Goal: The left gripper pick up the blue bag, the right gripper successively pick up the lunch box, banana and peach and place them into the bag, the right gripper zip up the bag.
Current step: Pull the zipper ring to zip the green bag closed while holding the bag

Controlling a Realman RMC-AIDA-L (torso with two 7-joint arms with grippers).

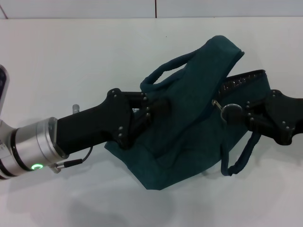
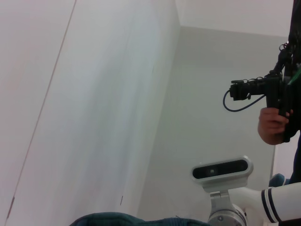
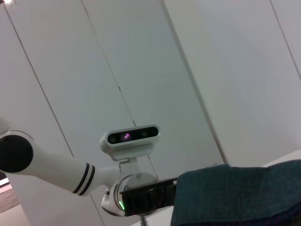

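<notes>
The blue bag (image 1: 199,109) hangs bulging above the white table in the head view, its zipper (image 1: 244,80) partly open along the top right edge. My left gripper (image 1: 150,113) is shut on the bag's left side, just under one handle (image 1: 163,73). From the right, my right gripper (image 1: 236,113) is shut on the round tab of the zipper pull (image 1: 217,103). Bag fabric also shows at the bottom edge of the left wrist view (image 2: 113,219) and in a corner of the right wrist view (image 3: 235,193). The lunch box, banana and peach are hidden or out of view.
The white table (image 1: 71,52) spreads around the bag. The bag's second handle (image 1: 244,158) dangles below my right gripper. In the left wrist view a person's hand (image 2: 272,125) holds a camera, beside the robot's right wrist camera (image 2: 220,169).
</notes>
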